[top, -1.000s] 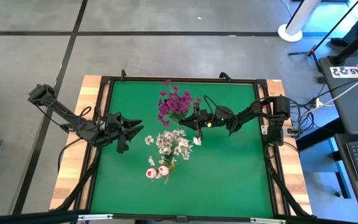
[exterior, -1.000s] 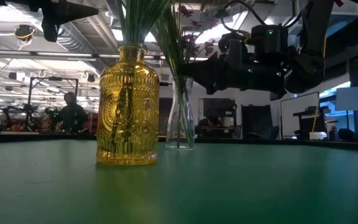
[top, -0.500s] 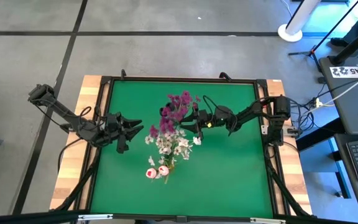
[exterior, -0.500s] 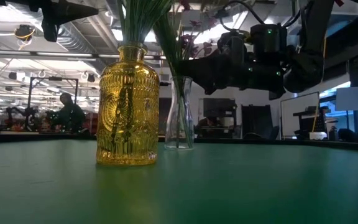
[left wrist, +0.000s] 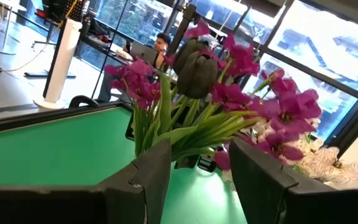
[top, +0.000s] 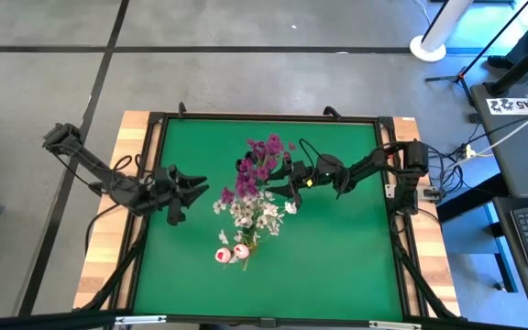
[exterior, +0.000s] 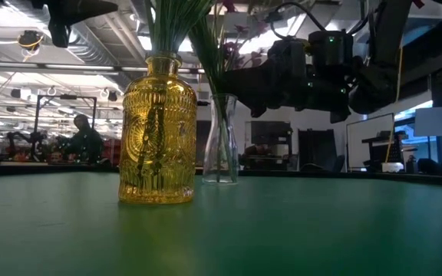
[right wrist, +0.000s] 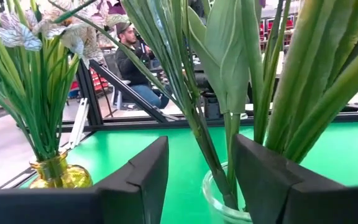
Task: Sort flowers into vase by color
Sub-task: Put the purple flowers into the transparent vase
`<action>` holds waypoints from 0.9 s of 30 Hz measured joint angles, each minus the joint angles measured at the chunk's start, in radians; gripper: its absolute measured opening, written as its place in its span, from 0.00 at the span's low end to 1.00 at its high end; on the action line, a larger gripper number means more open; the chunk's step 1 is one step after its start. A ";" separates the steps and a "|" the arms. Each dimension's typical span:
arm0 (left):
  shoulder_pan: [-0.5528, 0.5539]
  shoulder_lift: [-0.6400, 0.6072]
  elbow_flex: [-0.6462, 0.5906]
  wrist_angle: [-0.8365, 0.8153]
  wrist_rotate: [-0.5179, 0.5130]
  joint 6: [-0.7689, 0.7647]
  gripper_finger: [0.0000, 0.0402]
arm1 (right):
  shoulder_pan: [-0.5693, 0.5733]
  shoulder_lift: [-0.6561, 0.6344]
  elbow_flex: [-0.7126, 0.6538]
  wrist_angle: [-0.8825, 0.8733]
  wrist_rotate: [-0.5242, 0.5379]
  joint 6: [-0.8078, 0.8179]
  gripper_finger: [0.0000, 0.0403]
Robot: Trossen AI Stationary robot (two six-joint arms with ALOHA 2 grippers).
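The green table [top: 337, 266] is filling the middle of the high view, with both dark arms reaching in over it from either side. The left arm is stretching in from the left edge, and its left gripper [top: 207, 191] is hanging just beside the flower heads with its fingers parted around nothing. The right arm is coming in from the right edge, and its right gripper [top: 278, 188] is sitting just to the right of the purple flowers [top: 259, 158], its fingers spread apart; in the right wrist view green stems are standing in the gap between those fingers [right wrist: 145, 177], and no finger is pressing on them.

The yellow glass vase [exterior: 158, 130] is standing upright on the table, holding thin green leaves, and the white flowers [top: 255, 211] are spreading above it. A clear glass vase [exterior: 221, 139] is standing upright just behind and to the right of it in the low view, and the stems of the purple flowers are sitting inside it. Pink and white buds [top: 232, 254] are showing nearer the front edge, below the white flowers.

A person [right wrist: 135, 65] is sitting in the room beyond the table.
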 joint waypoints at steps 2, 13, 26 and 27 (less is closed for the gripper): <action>0.000 -0.007 0.000 0.000 0.000 0.004 0.40 | 0.000 0.000 0.000 -0.001 -0.003 0.000 0.43; 0.000 -0.021 0.000 -0.001 -0.011 0.033 0.40 | 0.001 -0.106 -0.002 -0.180 -0.004 -0.023 0.43; 0.000 -0.053 0.000 -0.011 -0.012 0.105 0.40 | 0.002 -0.306 0.030 -0.575 0.060 -0.084 0.43; 0.001 -0.055 0.000 -0.009 -0.012 0.109 0.40 | 0.002 -0.301 0.050 -0.605 0.066 -0.087 0.43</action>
